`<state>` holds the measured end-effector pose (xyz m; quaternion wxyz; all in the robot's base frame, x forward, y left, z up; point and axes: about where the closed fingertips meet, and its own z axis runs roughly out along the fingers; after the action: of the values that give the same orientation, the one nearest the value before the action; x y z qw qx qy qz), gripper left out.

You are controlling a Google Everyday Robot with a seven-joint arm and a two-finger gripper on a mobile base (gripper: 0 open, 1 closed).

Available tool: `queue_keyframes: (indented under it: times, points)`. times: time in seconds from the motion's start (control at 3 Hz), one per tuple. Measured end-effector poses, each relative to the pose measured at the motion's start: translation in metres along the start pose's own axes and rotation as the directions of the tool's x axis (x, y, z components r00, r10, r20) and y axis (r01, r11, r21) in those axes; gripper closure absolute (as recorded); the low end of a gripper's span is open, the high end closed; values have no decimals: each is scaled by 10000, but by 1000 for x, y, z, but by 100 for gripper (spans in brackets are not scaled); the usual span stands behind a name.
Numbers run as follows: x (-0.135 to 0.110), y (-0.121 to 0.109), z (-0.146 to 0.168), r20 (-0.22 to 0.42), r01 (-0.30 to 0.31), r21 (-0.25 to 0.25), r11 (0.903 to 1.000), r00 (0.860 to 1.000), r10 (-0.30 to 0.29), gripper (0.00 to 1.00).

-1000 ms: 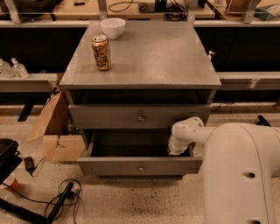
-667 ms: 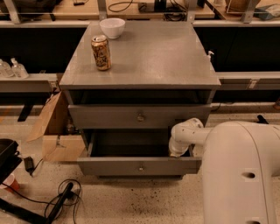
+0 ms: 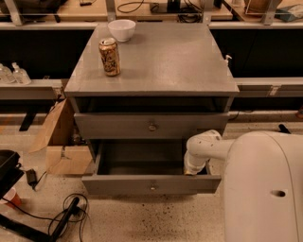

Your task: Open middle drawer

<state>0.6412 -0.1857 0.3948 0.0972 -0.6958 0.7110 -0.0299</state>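
Grey, stiff and probably light on its runners, the middle drawer (image 3: 113,185) stands pulled out beneath the closed upper drawer (image 3: 113,126); its small round knob (image 3: 152,186) is the natural hold; the gripper (image 3: 191,169) dips inside its right end, open or closed I cannot tell.

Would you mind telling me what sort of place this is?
Probably a robotics lab or workshop: workbenches with cables behind, a cardboard box and loose cords on the floor, and the robot's gripper down inside the open grey drawer.
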Motion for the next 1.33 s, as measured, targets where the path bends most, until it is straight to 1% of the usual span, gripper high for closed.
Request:
queue_keyframes:
  times: [0.33, 0.67, 1.0, 1.33]
  points:
    - [3, 31, 1, 213, -156, -958, 9953, 9996, 177, 100]
    - [3, 30, 1, 213, -156, -959, 9953, 9996, 178, 100]
    - [1, 70, 6, 720, -333, -2093, 9773, 9962, 494, 100]
    - [1, 67, 7, 721, -333, -2094, 9773, 9962, 494, 100]
